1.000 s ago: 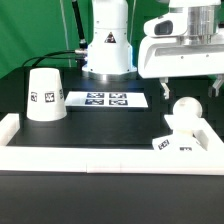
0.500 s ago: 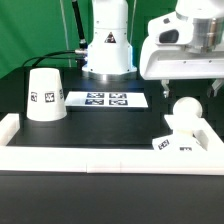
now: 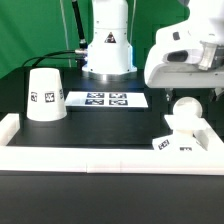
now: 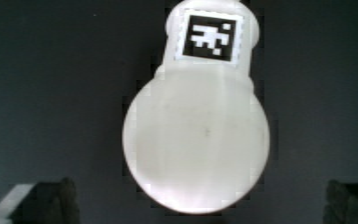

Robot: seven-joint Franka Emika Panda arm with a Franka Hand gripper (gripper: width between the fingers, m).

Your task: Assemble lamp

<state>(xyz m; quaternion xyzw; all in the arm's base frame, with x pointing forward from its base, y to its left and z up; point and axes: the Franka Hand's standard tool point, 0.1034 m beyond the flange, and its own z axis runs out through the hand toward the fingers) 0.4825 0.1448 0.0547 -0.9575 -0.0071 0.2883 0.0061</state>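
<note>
The white ball-shaped bulb [image 3: 184,108] rests at the exterior view's right, just behind the flat square base [image 3: 186,143], which sits against the white wall. The tapered shade [image 3: 45,95] stands mouth down at the exterior view's left. My gripper [image 3: 193,90] hangs right above the bulb, open and empty. In the wrist view the bulb [image 4: 197,130] lies lengthwise on the dark table, with its tagged stem pointing away. My gripper [image 4: 197,202] is open, with dark fingers [image 4: 39,202] spread wide on either side of the ball end and not touching it.
The marker board [image 3: 106,99] lies flat between the shade and the bulb. A white wall [image 3: 90,158] runs along the front edge and up both sides. The robot's white base [image 3: 108,45] stands at the back centre.
The arm has tilted toward the exterior view's right and the gripper has turned nearly in place over the bulb. The lamp parts have not moved.
</note>
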